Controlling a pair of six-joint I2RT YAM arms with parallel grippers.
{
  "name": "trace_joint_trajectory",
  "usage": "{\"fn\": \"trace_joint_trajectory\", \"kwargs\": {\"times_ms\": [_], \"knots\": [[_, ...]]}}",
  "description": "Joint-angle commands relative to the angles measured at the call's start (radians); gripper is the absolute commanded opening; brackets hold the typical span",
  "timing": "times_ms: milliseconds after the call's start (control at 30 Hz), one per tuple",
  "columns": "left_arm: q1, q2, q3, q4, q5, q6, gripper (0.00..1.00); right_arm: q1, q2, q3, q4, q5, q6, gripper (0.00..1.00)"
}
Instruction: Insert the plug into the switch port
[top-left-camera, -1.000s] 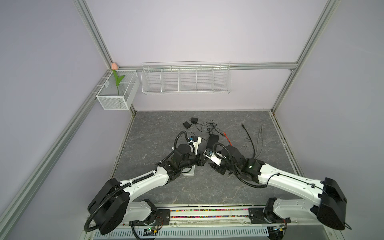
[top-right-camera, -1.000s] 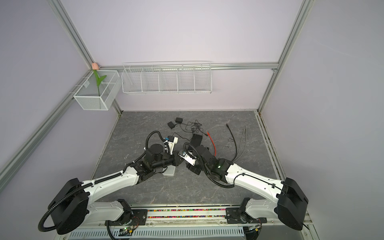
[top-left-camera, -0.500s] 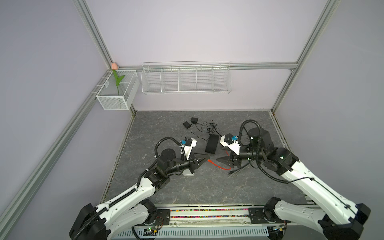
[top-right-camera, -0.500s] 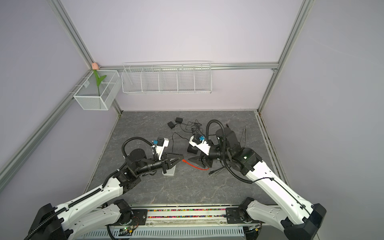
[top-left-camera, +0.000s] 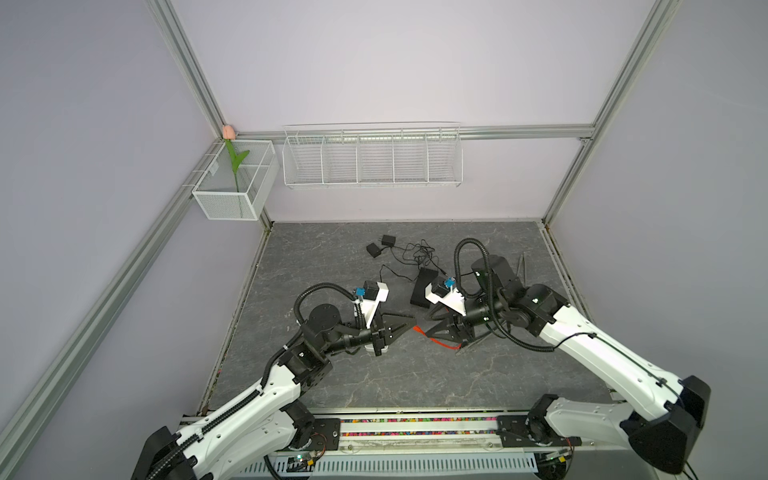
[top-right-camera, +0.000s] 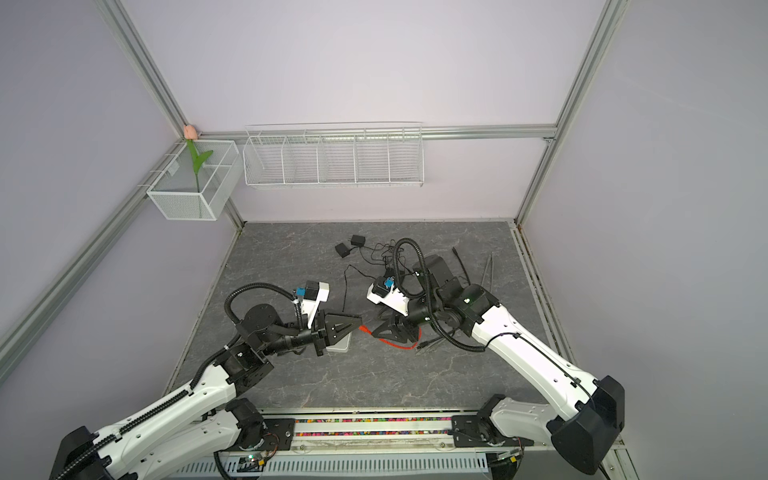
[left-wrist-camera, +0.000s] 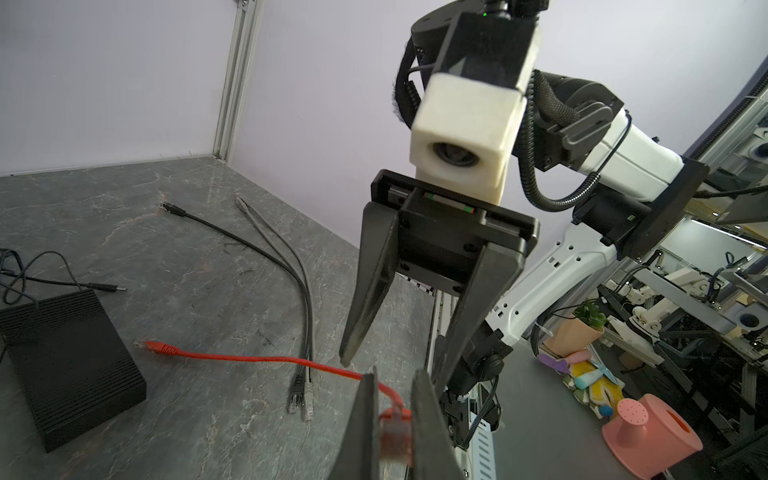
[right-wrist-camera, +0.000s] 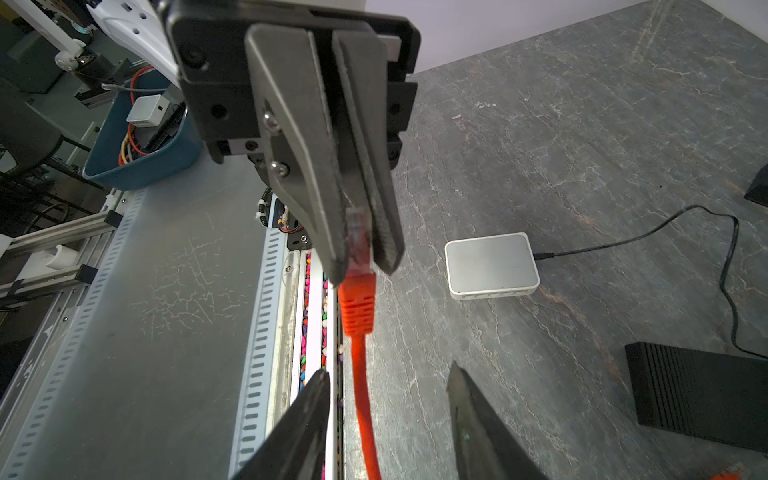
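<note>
Swung close to each other, left claw (right-wrist-camera: 365, 270) pinches the red plug (right-wrist-camera: 356, 305), right claw (right-wrist-camera: 388, 372) hangs half spread, nothing plugged in yet.

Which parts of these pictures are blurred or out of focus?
Left wrist view: the plug in the left gripper, near the lens, is soft; the black box is sharp. Right wrist view: the plug's clear tip is smeared, the white box crisp. In both top views: sharp throughout, evenly lit, no glare.
</note>
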Motion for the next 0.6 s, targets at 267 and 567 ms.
{"fn": "trace_joint_trajectory", "kwargs": {"times_ms": [267, 567], "knots": [[0.001, 0.030, -0.002, 0.063, 0.043, 0.002, 0.00, 0.029, 0.049, 0.027, 0.048, -0.043, -0.025, 0.45], [0.001, 0.052, -0.005, 0.088, 0.059, -0.009, 0.00, 0.033, 0.049, 0.016, 0.063, -0.046, -0.021, 0.23]]}}
